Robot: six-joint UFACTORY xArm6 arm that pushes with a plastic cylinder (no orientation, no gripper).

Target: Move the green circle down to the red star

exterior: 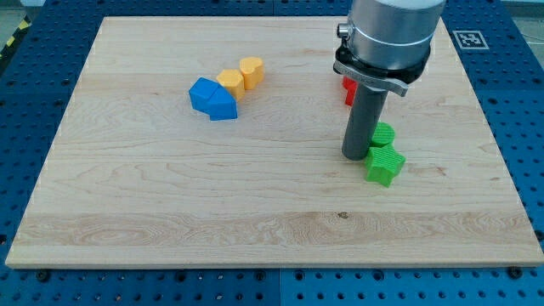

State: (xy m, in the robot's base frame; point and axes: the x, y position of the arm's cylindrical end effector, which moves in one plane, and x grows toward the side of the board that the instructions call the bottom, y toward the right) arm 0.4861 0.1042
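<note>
A: Green circle (384,133) sits right of centre in the frame, half hidden behind my rod, touching the green star (384,164) just below it.

B: And the red star (348,90)?

A: Only a sliver of red shows, above the green circle and mostly hidden by the arm's grey body (387,38). Its shape cannot be made out from here.

B: Where is your tip?

A: My tip (357,157) rests on the wooden board (170,212), just left of both green blocks, close against them. There is no gripper to open or close, only the rod.

B: How far along, then?

A: Judging by this, not done: the circle and the red piece stand near each other but apart, and the circle lies lower in the frame than the red one.

B: The others?

A: Blue blocks (213,99), an orange block (229,82) and a yellow block (252,72) cluster at upper left, well clear.
</note>
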